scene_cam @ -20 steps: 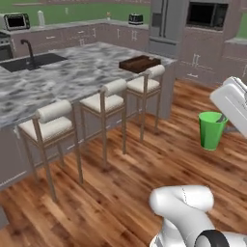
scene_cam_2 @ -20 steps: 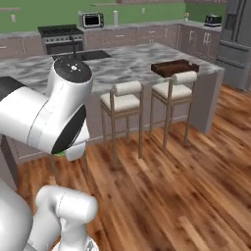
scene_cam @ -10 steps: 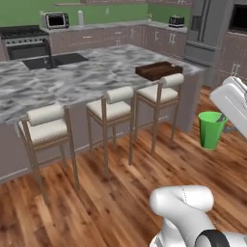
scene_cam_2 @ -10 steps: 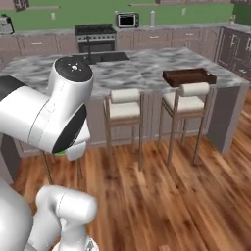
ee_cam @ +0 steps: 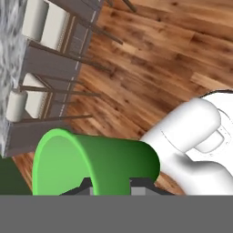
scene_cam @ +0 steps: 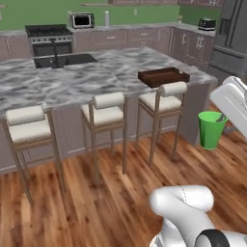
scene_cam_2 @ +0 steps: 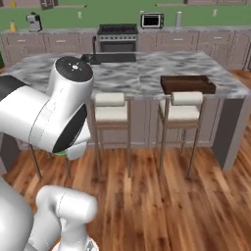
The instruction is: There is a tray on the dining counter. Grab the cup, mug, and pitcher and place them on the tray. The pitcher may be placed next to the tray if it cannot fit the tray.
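Cup [scene_cam: 211,129] hung in air at right of left base view, off counter, over wood floor [scene_cam: 120,202]. Gripper [ee_cam: 111,184] clamped on cup wall, one finger inside rim, one outside. Tray [scene_cam: 163,76] sat at dining counter [scene_cam: 62,84] corner, above stools [scene_cam: 108,113], well apart from cup. Risk, judged: one-wall pinch could let cup pivot or slip during carry; low approach could knock cup against counter edge or stool back.

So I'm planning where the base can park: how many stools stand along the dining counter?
3, in a row on the near side: one stool at left, one in the middle, one by the tray.
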You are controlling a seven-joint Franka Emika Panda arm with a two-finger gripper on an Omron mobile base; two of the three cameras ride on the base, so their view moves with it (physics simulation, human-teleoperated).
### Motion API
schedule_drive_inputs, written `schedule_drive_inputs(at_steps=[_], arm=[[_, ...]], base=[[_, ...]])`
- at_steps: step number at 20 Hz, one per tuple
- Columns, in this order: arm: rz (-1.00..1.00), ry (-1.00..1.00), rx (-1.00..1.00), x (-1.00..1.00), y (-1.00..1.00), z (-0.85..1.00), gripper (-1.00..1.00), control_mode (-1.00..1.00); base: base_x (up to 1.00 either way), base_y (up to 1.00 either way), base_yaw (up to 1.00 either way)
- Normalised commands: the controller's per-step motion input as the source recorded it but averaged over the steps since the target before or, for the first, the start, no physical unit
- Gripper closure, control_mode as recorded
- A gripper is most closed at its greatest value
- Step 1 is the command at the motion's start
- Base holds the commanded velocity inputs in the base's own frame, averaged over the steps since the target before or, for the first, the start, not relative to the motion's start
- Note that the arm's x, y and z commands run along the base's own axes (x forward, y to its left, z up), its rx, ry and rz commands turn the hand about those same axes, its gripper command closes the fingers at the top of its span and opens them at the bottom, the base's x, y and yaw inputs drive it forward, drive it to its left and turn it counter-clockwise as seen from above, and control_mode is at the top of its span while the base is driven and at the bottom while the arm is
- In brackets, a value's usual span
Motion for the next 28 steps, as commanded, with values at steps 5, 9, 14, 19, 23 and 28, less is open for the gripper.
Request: schedule_drive_inputs(at_steps=[5, 9, 14, 19, 23, 28], arm=[[0.00, 0.00, 0.00, 0.00, 0.00, 0.00, 1.00, 1.00], [0.00, 0.00, 0.00, 0.00, 0.00, 0.00, 1.00, 1.00], [0.00, 0.00, 0.00, 0.00, 0.00, 0.00, 1.00, 1.00], [0.00, 0.00, 0.00, 0.00, 0.00, 0.00, 1.00, 1.00], [0.00, 0.00, 0.00, 0.00, 0.00, 0.00, 1.00, 1.00], [0.00, 0.00, 0.00, 0.00, 0.00, 0.00, 1.00, 1.00]], base=[[0.46, -1.00, 0.27], [0.54, -1.00, 0.10], [0.61, -1.00, 0.00], [0.78, -0.87, 0.02], [0.94, -0.58, 0.12], [0.93, -0.38, 0.29]])
